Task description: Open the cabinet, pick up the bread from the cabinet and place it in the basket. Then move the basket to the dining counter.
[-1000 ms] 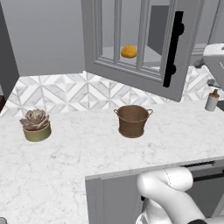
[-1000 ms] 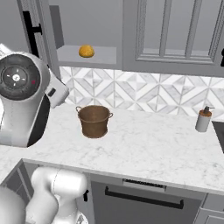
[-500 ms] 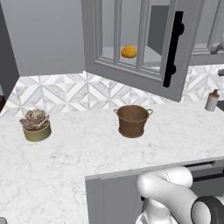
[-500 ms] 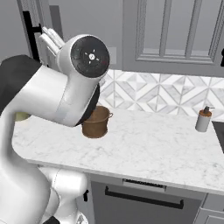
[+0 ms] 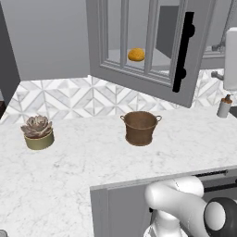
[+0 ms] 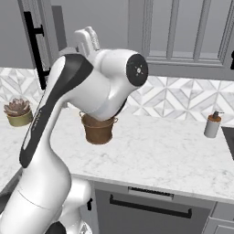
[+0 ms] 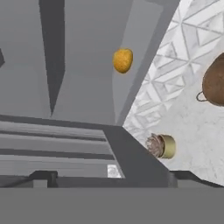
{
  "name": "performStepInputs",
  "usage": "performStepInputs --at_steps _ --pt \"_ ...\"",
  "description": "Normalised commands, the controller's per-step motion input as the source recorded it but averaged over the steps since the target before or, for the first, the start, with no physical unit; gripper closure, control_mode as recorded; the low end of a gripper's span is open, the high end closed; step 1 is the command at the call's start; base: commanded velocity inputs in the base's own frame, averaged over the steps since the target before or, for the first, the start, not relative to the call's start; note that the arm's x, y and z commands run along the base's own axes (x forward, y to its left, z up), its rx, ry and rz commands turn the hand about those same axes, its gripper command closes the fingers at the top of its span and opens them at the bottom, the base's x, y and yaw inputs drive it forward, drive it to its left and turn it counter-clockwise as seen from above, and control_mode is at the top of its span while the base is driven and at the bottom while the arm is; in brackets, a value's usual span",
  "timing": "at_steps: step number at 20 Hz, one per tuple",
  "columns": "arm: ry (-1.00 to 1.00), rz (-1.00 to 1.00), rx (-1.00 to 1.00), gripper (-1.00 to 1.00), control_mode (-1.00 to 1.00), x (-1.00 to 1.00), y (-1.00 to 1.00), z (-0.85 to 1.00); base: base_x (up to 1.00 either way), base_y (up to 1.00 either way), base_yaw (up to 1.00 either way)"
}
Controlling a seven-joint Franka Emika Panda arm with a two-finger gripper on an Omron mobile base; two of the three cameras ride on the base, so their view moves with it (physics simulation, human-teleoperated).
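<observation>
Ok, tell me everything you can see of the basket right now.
The basket is round, brown and bucket-shaped, tapering slightly to its base, with two small loop handles at the rim. It stands upright and empty on the marble worktop, below the open cabinet door. Nothing else touches it; in the right base view the arm partly hides it.

Kitchen, marble worktop (image 5: 69, 171), triangle-patterned wall tiles (image 5: 69, 97), grey glass-paned cabinet (image 5: 148, 46)
</observation>
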Motion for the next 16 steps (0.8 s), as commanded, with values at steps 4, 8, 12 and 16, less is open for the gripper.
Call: performStepInputs --at_steps 4,8,12,16 --pt "0.26 0.08 0.27 -1.0 -1.0 0.7 0.01 0.0 0.0 0.0 0.0" --pt "0.25 0.13 0.15 -1.0 -1.0 0.25 0.07 0.04 0.0 0.0 0.0" --pt "0.14 0.2 0.09 -1.0 -1.0 -0.05 0.37 0.0 0.0 0.0 0.0" --pt "0.05 0.21 0.08 -1.0 -1.0 -0.05 0.65 -0.07 0.0 0.0 0.0"
